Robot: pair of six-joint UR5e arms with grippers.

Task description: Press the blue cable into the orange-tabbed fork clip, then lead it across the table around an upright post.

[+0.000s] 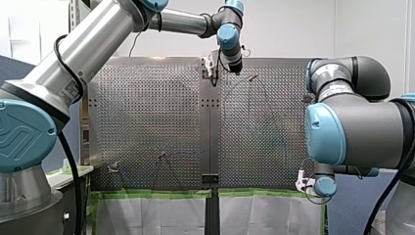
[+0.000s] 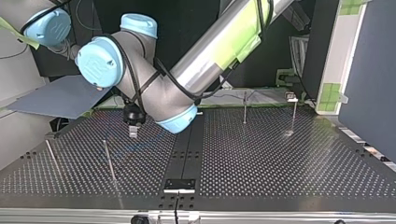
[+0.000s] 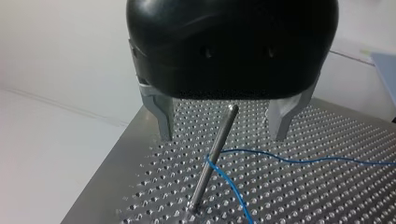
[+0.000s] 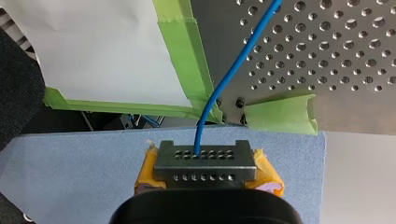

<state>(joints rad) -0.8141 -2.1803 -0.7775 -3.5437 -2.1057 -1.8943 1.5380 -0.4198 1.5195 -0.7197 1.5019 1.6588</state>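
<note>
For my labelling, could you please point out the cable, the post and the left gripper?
cable (image 4: 227,77), right wrist view, mid-length.
post (image 3: 205,177), left wrist view, lower shaft.
left gripper (image 3: 223,137), left wrist view, midway between fingertips.

blue cable: thin and bright blue (image 3: 299,161). It lies across the perforated tabletop (image 3: 327,200), hooks tightly around the post's lower half, then doubles back. Another stretch rises from between the shut yellow pads of my right gripper (image 4: 204,161), off the tabletop's taped corner.
upright post: slim bare metal rod (image 3: 219,140), planted near the tabletop's edge.
fork clip: small fixture (image 1: 113,167) low at the front view's left. It is too small to tell its tab or what it holds.
</note>
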